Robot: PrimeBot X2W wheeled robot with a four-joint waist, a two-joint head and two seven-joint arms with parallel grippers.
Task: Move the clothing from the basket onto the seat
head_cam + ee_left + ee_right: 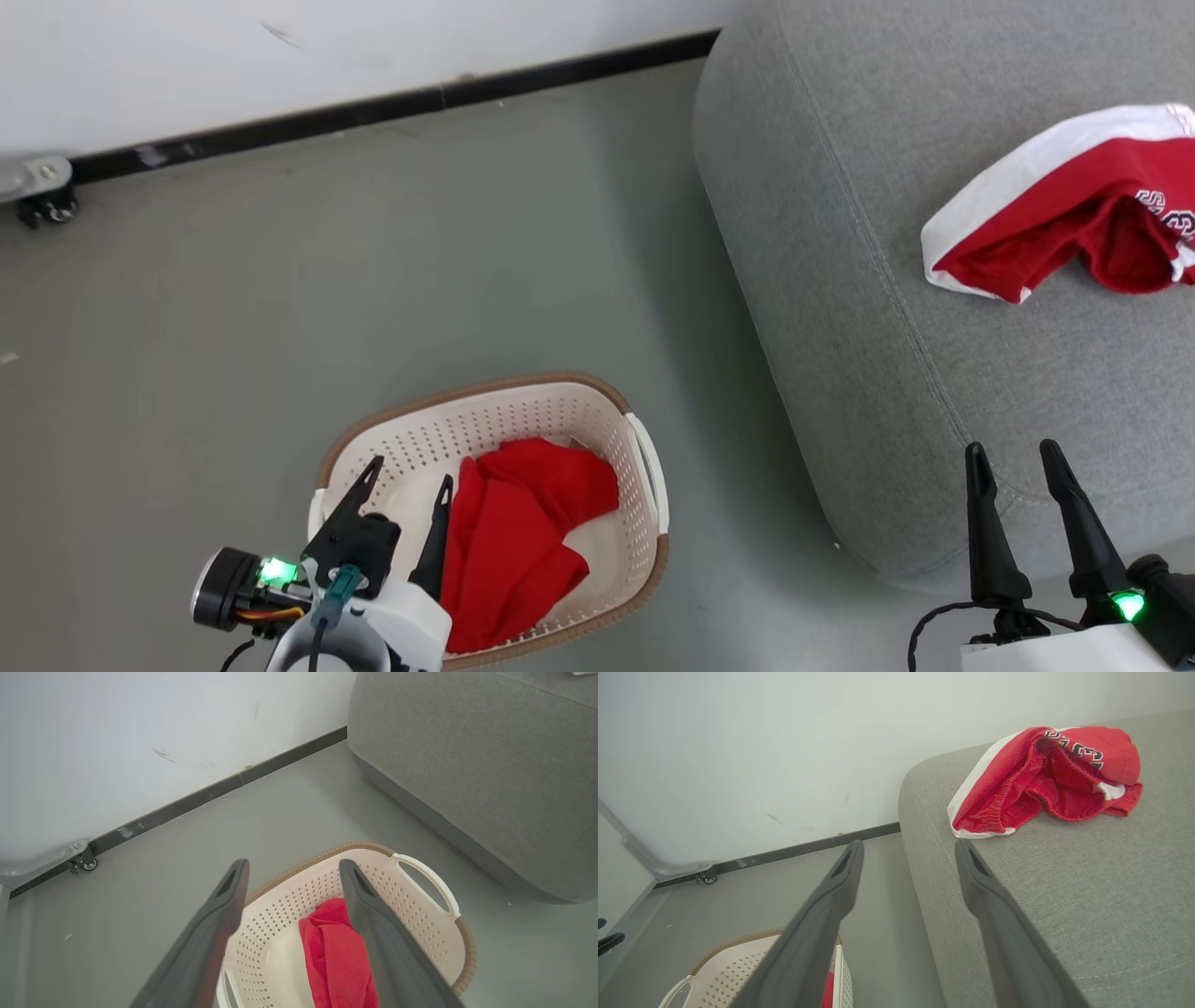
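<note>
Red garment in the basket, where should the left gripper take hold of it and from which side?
Probably the bunched ridge of the red garment, from straight above: the basket walls close off every side, and its raised folds give the open left gripper something to pinch.

Left end effector (412, 469): low at the left of the head view, jaws spread wide.
Left fingers (434, 546): dark, tapered, pointing up, tilted slightly right.
Left wrist (411, 616): white housing, green light lit, cables showing.
Right end effector (1012, 447): low at the right, jaws spread wide.
Right fingers (988, 541): dark, tapered, near upright.
Right wrist (1055, 653): white housing, green light lit.
</note>
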